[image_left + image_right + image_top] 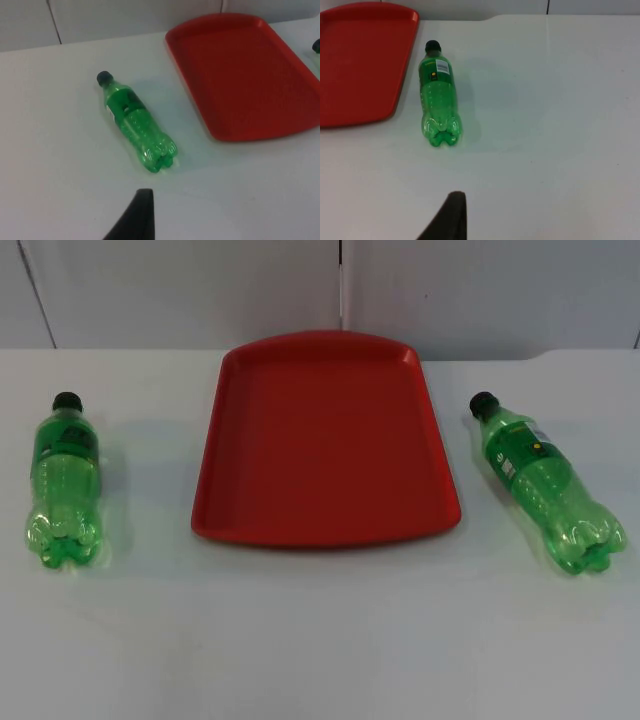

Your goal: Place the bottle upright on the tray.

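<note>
We're at the very start: nothing grasped, both bottles lying flat on the white table (320,640), tray bare. Going L to R: the left bottle (66,483) lies on its side well left of the tray, black cap (67,401) toward the partition wall (180,290), lobed base toward us; in the left wrist view it (136,121) lies at a slant ahead of the left gripper, whose one dark fingertip (136,215) is all we get, so we can't tell if that claw is wide or narrow. Middle: the red tray (325,530), smooth moulded plastic w/ a low raised rim and rounded corners, wider at the near edge. Right: the right bottle (546,483), same make, angled w/ its cap (484,402) nearer the tray and the wall, a pale label patch facing up; the right wrist view shows it (438,95) just beside the tray edge (400,100), and again one fingertip (451,217) of the right gripper, state unreadable. Both bottles are clear green PET, ribbed at the waist, petal-shaped bottoms, probably light and prone to roll. Next move, we reckon: one arm descends over a bottle body, grips across the round barrel, then tilts it cap-up before setting it on the tray.
</note>
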Robot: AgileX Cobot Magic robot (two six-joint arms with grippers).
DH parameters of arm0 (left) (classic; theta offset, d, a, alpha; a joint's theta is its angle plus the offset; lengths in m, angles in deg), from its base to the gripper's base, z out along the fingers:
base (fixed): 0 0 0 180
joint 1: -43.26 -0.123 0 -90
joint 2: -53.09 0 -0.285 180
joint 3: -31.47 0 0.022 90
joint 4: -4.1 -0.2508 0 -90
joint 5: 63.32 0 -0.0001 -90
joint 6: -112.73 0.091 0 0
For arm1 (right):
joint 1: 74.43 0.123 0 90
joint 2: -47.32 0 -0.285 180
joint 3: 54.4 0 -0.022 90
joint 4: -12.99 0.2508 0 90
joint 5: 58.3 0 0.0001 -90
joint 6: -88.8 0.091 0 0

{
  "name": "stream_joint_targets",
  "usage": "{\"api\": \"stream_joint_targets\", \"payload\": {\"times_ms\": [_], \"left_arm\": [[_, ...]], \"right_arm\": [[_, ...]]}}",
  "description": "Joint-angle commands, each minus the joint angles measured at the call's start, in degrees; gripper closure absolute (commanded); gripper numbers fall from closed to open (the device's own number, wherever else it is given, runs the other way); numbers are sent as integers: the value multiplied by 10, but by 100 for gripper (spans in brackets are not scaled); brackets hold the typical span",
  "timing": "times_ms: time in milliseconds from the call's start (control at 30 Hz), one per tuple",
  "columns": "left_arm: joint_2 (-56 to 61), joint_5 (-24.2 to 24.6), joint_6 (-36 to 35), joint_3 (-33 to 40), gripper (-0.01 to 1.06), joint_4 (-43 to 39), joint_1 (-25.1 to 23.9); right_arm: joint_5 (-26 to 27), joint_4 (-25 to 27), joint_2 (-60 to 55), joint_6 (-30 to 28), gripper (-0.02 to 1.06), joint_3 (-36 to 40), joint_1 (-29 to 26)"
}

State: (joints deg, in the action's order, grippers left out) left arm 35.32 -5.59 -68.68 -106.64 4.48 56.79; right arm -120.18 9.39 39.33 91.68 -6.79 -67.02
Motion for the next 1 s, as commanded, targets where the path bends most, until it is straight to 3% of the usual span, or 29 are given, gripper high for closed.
{"api": "stream_joint_targets", "payload": {"times_ms": [0, 567, 967], "left_arm": [[-17, -17, -6, -7, 0, 10, 1], [-140, -118, -13, -10, 0, 45, 1], [-310, -212, -9, -20, 0, 47, 1]], "right_arm": [[1, -3, 2, 1, 0, 1, -4], [1, -3, 2, 1, 0, 1, -4], [1, -3, 2, 1, 0, 1, -4]]}}
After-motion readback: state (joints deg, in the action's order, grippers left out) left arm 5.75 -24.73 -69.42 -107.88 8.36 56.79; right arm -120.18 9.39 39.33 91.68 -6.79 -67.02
